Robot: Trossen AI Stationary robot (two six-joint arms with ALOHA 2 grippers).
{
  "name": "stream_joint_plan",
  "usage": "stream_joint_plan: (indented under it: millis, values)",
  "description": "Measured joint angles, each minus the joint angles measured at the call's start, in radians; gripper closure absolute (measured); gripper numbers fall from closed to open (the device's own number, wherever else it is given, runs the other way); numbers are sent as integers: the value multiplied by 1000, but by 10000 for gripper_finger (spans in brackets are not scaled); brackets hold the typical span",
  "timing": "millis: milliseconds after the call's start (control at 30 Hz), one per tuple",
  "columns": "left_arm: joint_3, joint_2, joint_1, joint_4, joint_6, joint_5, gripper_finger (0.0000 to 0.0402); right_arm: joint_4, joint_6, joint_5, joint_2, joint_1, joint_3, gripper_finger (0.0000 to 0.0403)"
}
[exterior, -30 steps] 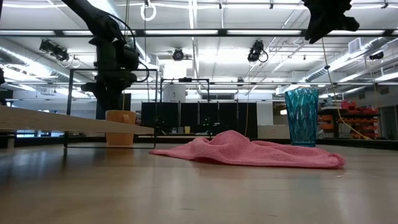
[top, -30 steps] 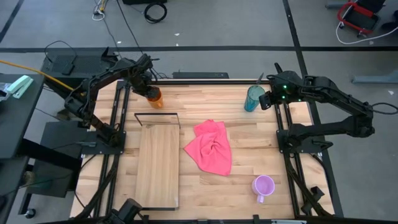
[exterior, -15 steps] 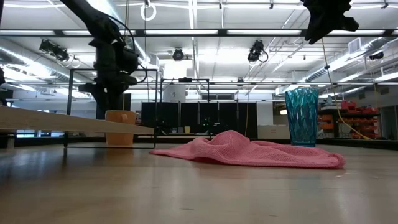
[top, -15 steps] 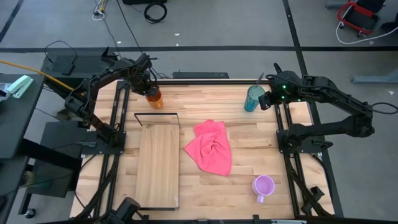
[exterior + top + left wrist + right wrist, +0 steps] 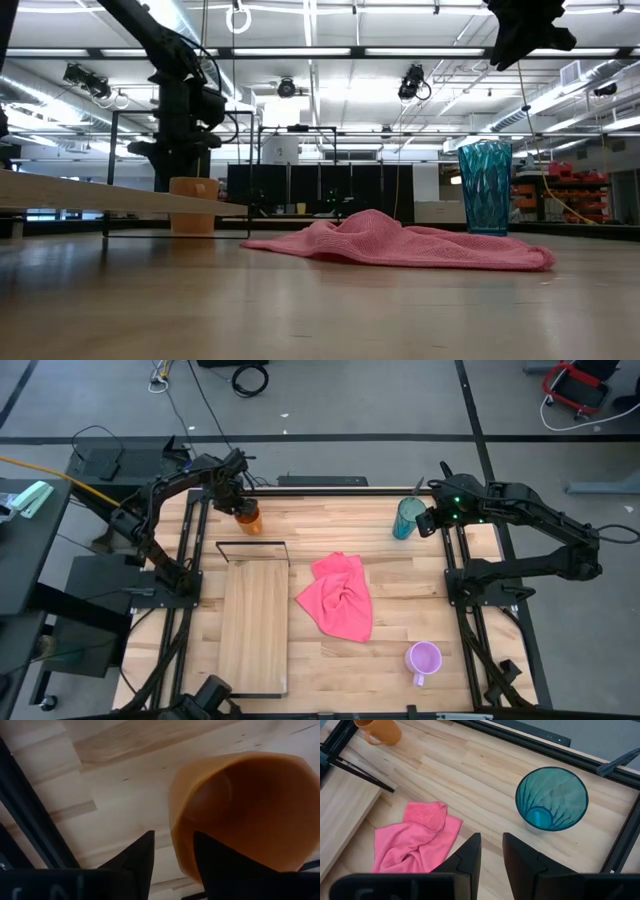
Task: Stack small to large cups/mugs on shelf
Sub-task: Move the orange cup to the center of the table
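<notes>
The orange mug (image 5: pixel 246 517) stands upright on its base at the table's far left, just beyond the shelf's (image 5: pixel 253 625) black wire frame (image 5: pixel 252 544). My left gripper (image 5: pixel 173 834) reaches down onto the mug's rim and is closing on its wall. The teal tumbler (image 5: pixel 406 518) stands upright at the far right. My right gripper (image 5: pixel 491 837) hangs part open well above the table, to the tumbler's (image 5: pixel 551 797) right, touching nothing. The lilac mug (image 5: pixel 424 658) stands near the front right. My left gripper straddles the orange mug's wall at the rim (image 5: pixel 176 827), on the side toward the table's far left. One finger (image 5: pixel 215 862) is inside the mug and one (image 5: pixel 140 857) outside. The fingers point down from above. The mug (image 5: pixel 193 205) stands upright on the table.
A crumpled pink cloth (image 5: pixel 340 598) lies mid-table between the shelf and the lilac mug. In the low view the shelf board (image 5: pixel 100 197) shows raised above the tabletop. Black rails (image 5: pixel 186 560) run along both sides of the table.
My left arm has shifted slightly above the orange mug, which stays in place on the table. My right gripper and the tumbler have kept still.
</notes>
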State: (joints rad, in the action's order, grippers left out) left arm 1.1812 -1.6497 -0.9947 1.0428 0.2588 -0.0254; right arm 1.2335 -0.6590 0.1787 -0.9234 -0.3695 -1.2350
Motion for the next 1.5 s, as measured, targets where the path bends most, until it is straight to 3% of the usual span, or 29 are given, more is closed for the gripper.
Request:
stream_joint_plan:
  millis: [133, 400, 600, 733, 967, 1500]
  values:
    - [0, -2, 0, 2, 0, 0, 291, 0, 0, 0, 0, 0, 0, 315]
    - [2, 0, 0, 2, -3, 0, 385, 0, 0, 0, 0, 0, 0, 315]
    - [2, 0, 6, 0, -27, 0, 371, 0, 7, 0, 0, 0, 0, 315]
    - [2, 1, 24, 0, -33, -5, 386, 0, 8, 0, 0, 0, 0, 315]
    - [27, 0, 95, 2, -33, -78, 386, 0, 25, 0, 0, 0, 0, 315]
    - [350, 0, 291, 13, 34, -103, 386, -1, 34, 0, 0, 0, 0, 315]
